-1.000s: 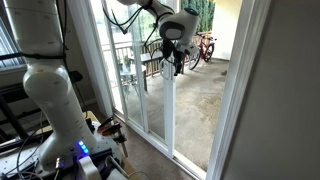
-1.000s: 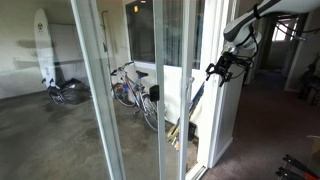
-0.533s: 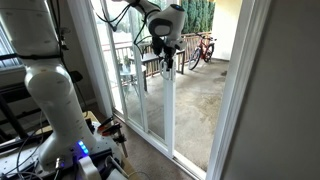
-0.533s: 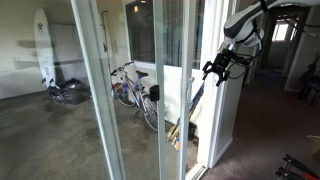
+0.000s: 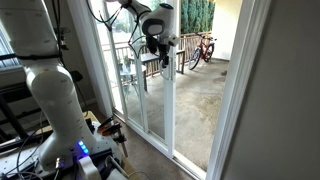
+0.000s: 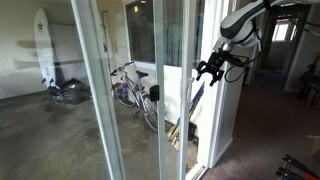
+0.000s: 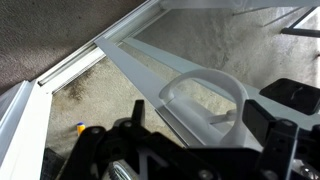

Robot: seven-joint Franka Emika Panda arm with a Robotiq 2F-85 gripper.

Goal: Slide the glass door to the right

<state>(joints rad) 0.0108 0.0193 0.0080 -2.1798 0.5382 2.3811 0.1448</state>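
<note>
- The gripper [image 5: 157, 46] is right up against the white edge frame of the glass door [image 5: 170, 112], well above the floor track. Its jaws are spread wide and nothing's pinched.
- In the wrist view the door's [image 7: 130, 70] curved white handle [image 7: 205, 92] sits between the fingers [image 7: 280, 130]. Can't tell if they actually touch it.
- The fingers are dark, blurry and cut off at the bottom edge there.

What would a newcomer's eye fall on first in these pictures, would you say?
The hand, high beside the white frame of the tall glass door in an exterior view. In the wrist view, its white handle fills the middle, close ahead of the open hand. Outside, a bicycle stands behind the glass.
</note>
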